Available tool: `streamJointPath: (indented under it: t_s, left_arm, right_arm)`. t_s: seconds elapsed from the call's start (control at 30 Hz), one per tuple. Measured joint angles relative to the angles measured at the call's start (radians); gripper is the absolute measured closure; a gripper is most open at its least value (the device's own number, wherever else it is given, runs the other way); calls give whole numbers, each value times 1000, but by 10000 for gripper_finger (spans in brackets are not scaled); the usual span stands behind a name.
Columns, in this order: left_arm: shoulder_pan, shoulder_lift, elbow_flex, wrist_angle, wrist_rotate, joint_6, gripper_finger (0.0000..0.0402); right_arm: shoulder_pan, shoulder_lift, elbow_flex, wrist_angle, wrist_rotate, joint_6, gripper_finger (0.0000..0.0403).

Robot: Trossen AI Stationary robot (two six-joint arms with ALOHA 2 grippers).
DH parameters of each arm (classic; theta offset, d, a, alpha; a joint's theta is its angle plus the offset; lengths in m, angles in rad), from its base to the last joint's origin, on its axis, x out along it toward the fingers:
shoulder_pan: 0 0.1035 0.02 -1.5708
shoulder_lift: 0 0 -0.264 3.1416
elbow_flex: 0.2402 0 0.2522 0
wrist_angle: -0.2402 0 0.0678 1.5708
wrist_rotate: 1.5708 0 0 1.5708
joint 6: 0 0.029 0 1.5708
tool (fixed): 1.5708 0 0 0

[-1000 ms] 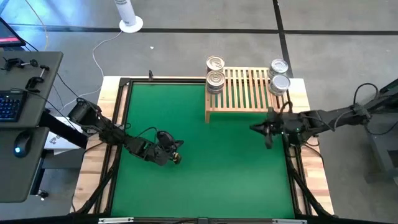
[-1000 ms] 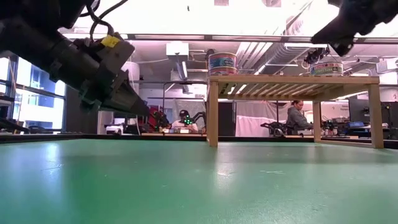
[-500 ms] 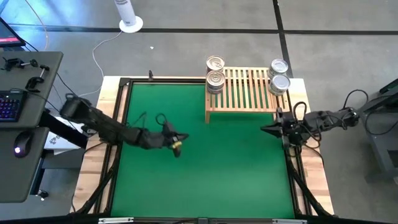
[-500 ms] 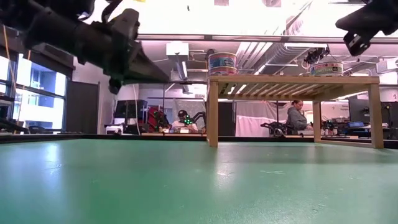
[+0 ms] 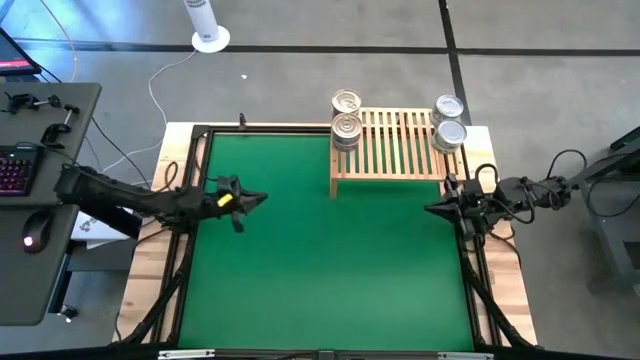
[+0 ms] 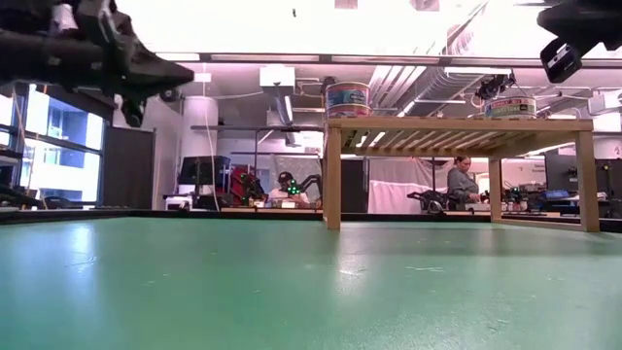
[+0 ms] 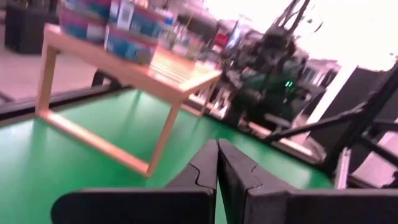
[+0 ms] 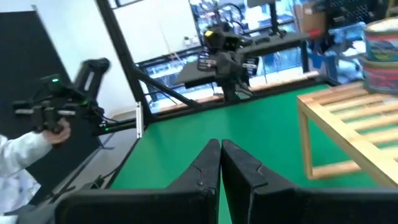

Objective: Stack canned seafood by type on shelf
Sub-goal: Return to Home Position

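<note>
Where the high view looks straight down, the green counter (image 5: 320, 280) carries the shelf (image 5: 395, 150) at its 1 o'clock edge. The canned seafood (image 5: 346, 127) stands on the slats as four visible lids: two, one behind the other, at the shelf's 9 o'clock end and two likewise at its 3 o'clock end. The left tool (image 5: 262, 198) sits at the counter's 9 o'clock side, pointing toward 3 o'clock. The right tool (image 5: 430, 209) sits at the 3 o'clock side, pointing toward 9 o'clock, near the shelf's corner. Both are well apart from the tins. Low view: the shelf stands on its legs toward 3 o'clock, one tin showing at each end of its top. The left tool hangs high at 10 o'clock and the right tool high at 2 o'clock, both clear of the counter. A seated person (image 6: 465, 183) shows in the room behind. Left wrist view: the left tool's fingers (image 7: 202, 171) are clenched together on nothing. The shelf lies beyond with blurred blue-labelled tins on top, and the right arm (image 7: 273, 62) is farther off. Right wrist view: the right tool's fingers are likewise pressed together, empty. One end of the shelf shows two tins stacked one on the other. The left arm (image 8: 224, 46) is across the counter, and a white sleeve (image 8: 18, 165) shows at the edge.
</note>
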Motion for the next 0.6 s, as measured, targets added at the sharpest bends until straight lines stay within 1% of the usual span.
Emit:
streamJointPath:
  t_s: [0.1,0.2,0.3,0.43,0.6]
  left_arm:
    - [0,-118,-38,-18,0,31,402]
    - [0,-231,-76,-24,-1,42,402]
    - [0,-323,-80,-99,-2,42,402]
    - [0,-397,-80,-187,-2,34,402]
    - [0,-420,-80,-233,-2,25,402]
  right_arm:
    - [0,-10,-27,48,-31,-43,394]
    - [0,-12,-74,106,-36,-67,394]
    - [0,-13,-123,163,-55,-84,394]
    - [-1,-13,-166,232,-54,-104,394]
    - [-1,-13,-250,399,-81,-124,394]
